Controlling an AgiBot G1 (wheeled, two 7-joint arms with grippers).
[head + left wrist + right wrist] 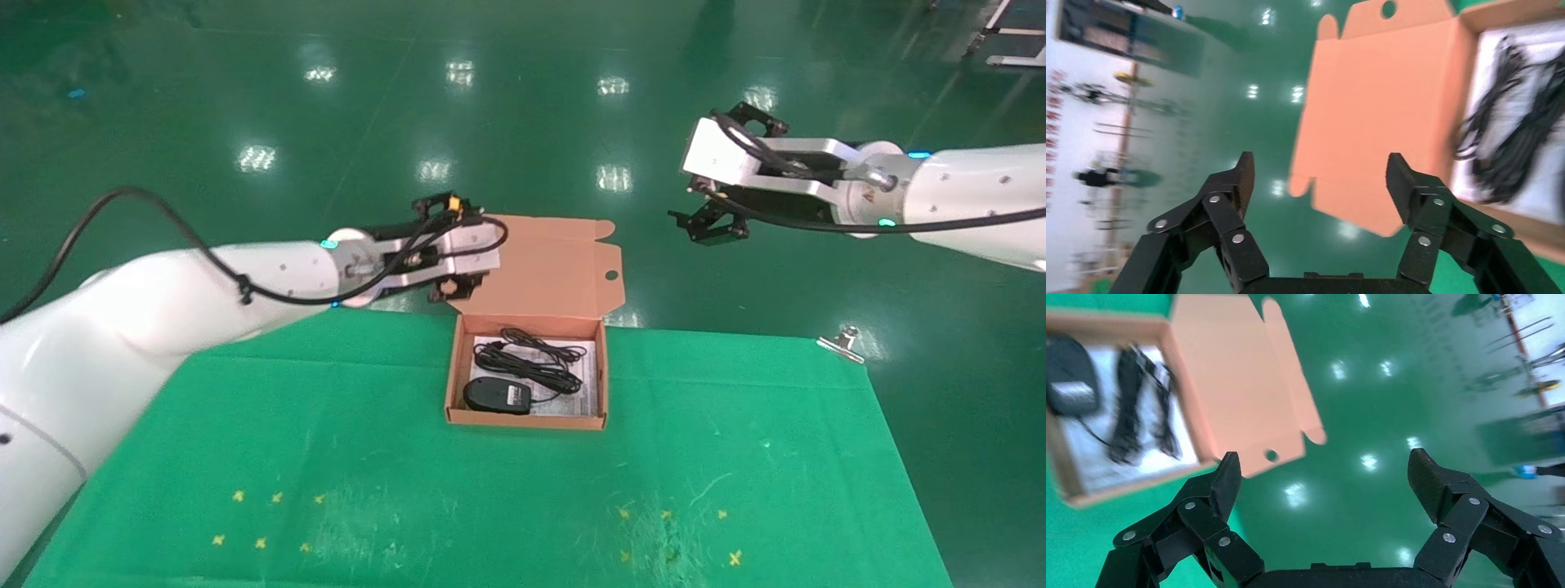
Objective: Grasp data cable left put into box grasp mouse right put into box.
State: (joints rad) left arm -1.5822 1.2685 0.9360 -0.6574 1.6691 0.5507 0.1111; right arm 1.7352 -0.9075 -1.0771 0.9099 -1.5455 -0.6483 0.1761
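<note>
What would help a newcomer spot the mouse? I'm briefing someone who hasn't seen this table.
On the green table stands an open cardboard box with its lid raised. The mouse lies in the box's near part, in front of the data cable. It is the solid black oval with a pale label; the cable is thin loops.

In the head view we cannot separate the data cable (529, 359) from the mouse (497, 395) cord inside the box (527, 418), since the black strands overlap there, and the print on the white sheet (582, 400) under them is too small to read. The left gripper (452, 287) sits just beside the box's raised lid (549, 265), and its fingertips are largely masked by its own body. In the wrist views the box is cut off by the picture edge and its contents are blurred, the mouse (1067, 370) showing only in part beside the cable (1138, 404).
</note>
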